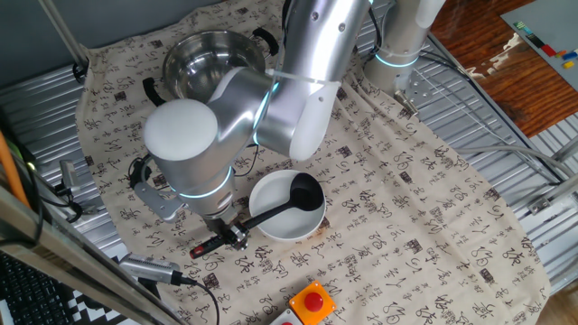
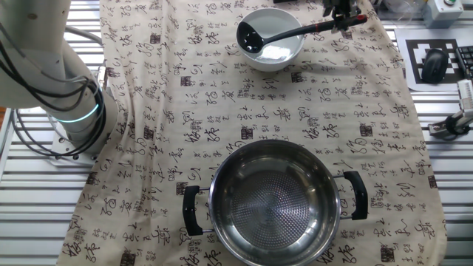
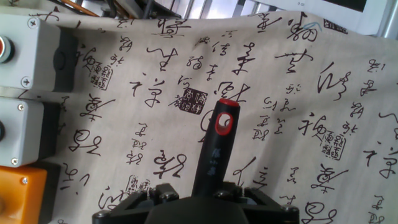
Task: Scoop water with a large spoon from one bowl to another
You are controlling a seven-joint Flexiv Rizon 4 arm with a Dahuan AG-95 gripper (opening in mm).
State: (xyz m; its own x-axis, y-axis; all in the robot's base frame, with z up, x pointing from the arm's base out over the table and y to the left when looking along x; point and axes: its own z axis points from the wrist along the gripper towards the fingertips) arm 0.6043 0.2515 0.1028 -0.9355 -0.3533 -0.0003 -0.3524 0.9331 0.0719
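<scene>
Robot lab: aluminium-slat bench [image 1: 506,135], emergency-stop button [image 1: 313,301], fiducial marker [image 2: 436,63].

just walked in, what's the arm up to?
The gripper is closed on the ladle's handle near its red tip, with the scoop held above the white bowl. The steel pot stands apart across the patterned cloth, and its inside looks dry. So it appears to be at the dipping stage; nothing shows as transferred to the pot yet.
</scene>
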